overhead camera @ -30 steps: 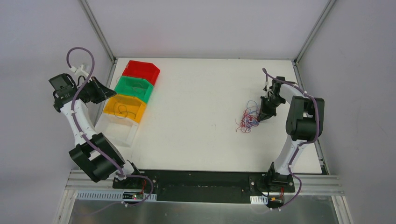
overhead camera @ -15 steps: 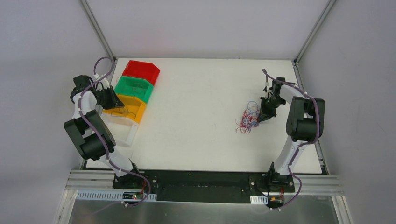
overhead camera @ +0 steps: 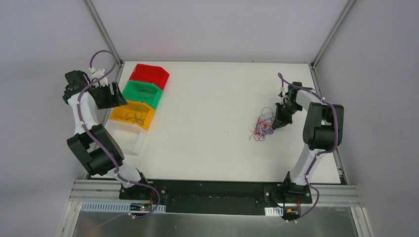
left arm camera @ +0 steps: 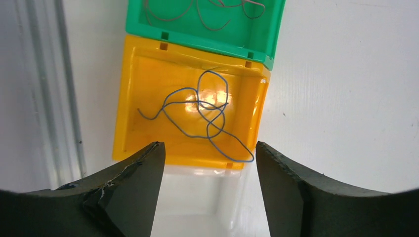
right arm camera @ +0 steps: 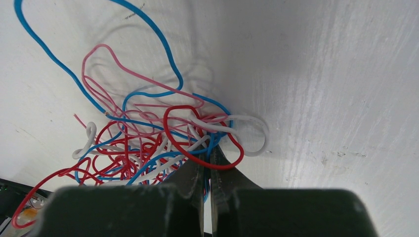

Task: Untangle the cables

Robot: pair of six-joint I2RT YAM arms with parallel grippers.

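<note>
The cables (overhead camera: pixel 262 127) lie as a red, blue, pink and white tangle on the right of the white table. My right gripper (overhead camera: pixel 278 122) is at the tangle's right edge. In the right wrist view it (right arm camera: pixel 210 159) is shut on strands of the cables (right arm camera: pixel 148 143), with a blue one pinched between its jaws. My left gripper (overhead camera: pixel 106 96) hovers over the coloured bins. In the left wrist view it (left arm camera: pixel 208 148) stands open with nothing between its fingers. A single blue cable (left arm camera: pixel 205 116) lies loose in the yellow bin (left arm camera: pixel 129 98) below.
Four bins stand in a row at the left: red (overhead camera: pixel 150 75), green (overhead camera: pixel 142 93), yellow (overhead camera: pixel 141 118) and clear (overhead camera: pixel 123 138). Thin pink cables (left arm camera: pixel 207 15) lie in the green bin (left arm camera: pixel 197 42). An aluminium frame rail (overhead camera: pixel 106 37) runs beside the bins.
The left arm swung in over the bins and its jaws went from shut to open. The right arm and the tangle have not moved.
</note>
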